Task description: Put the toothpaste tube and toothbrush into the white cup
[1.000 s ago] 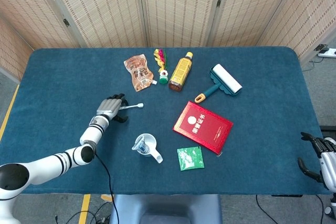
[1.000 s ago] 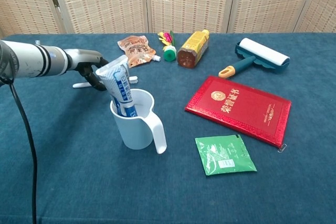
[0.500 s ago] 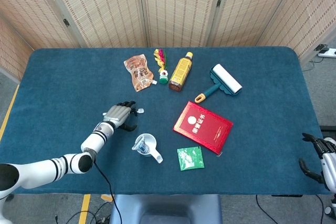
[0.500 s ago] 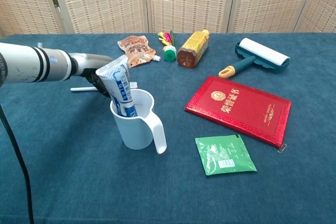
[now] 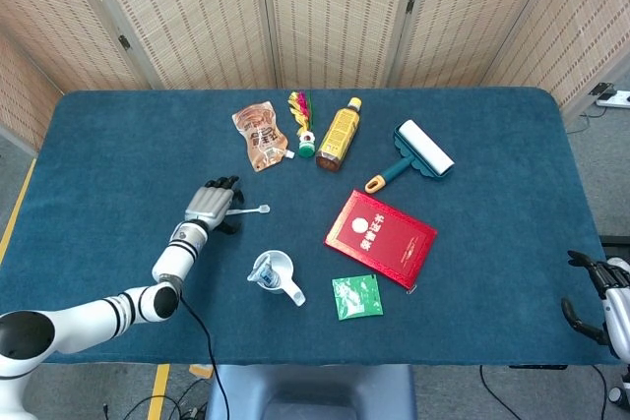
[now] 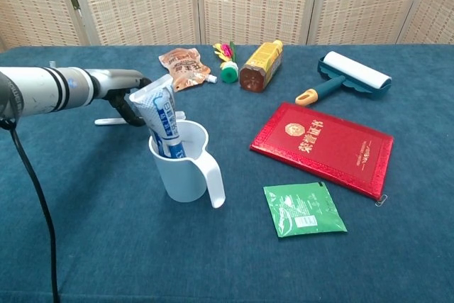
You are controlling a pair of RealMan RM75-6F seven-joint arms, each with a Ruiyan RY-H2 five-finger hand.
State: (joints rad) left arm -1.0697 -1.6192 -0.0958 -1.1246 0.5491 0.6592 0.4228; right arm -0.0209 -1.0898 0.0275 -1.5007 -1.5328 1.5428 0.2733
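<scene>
Already at nine o'clock, the left hand (image 5: 210,204) curls its fingers around the thin white toothbrush (image 5: 252,210), low over the blue cloth; the blue-and-white toothpaste tube (image 6: 162,121) stands in the white plastic cup (image 6: 186,163); the right hand (image 5: 602,294) hangs empty, fingers loosely curled, at four o'clock

Matt, napped blue cloth on table (image 6: 397,246). Smooth white plastic cup (image 6: 186,168). Glossy printed toothpaste tube (image 6: 160,120). Glossy red booklet (image 6: 323,147) with gold emblem. Shiny green foil sachet (image 6: 303,208). Woven, rough-textured screen panels (image 5: 325,12). Metallic grey left hand (image 5: 211,206).
</scene>
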